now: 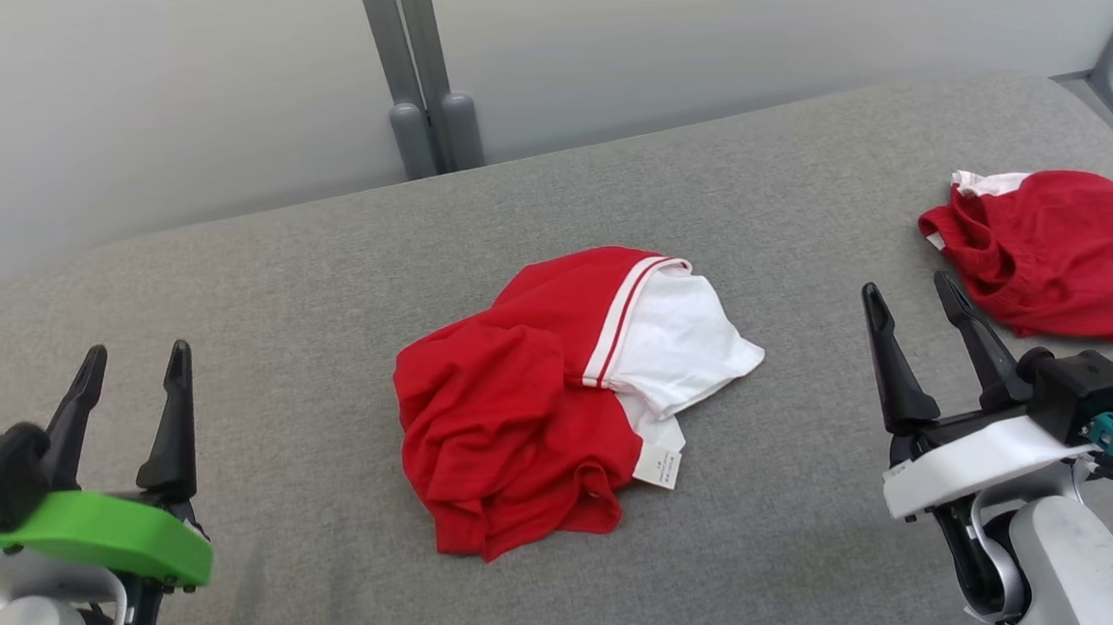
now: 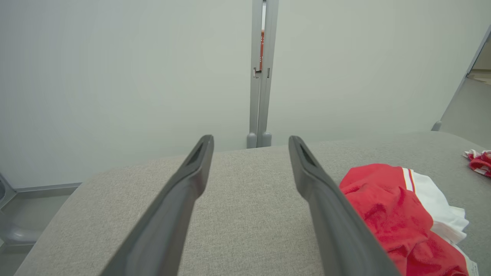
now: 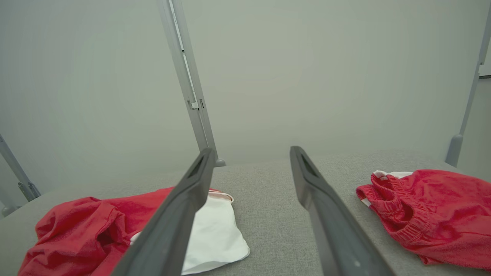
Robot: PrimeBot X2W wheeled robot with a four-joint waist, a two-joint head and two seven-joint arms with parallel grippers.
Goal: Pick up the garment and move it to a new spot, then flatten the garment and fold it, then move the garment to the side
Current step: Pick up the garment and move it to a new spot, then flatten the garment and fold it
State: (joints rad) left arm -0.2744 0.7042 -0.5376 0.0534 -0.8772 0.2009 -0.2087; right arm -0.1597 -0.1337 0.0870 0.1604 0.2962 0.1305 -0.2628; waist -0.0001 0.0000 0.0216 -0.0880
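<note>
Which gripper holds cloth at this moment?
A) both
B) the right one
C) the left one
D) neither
D: the left gripper and the right gripper are both open with nothing between their fingers, apart from the garment, which lies crumpled on the table.

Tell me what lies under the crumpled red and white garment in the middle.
The grey fabric surface shows all around the garment, which rests on it. Its folds hide anything beneath.

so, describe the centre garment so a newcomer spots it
On the grey table, look dead centre: a crumpled red garment. Unlike the mostly red bundle at the right edge, it shows a big white panel, a striped band and a tag.
</note>
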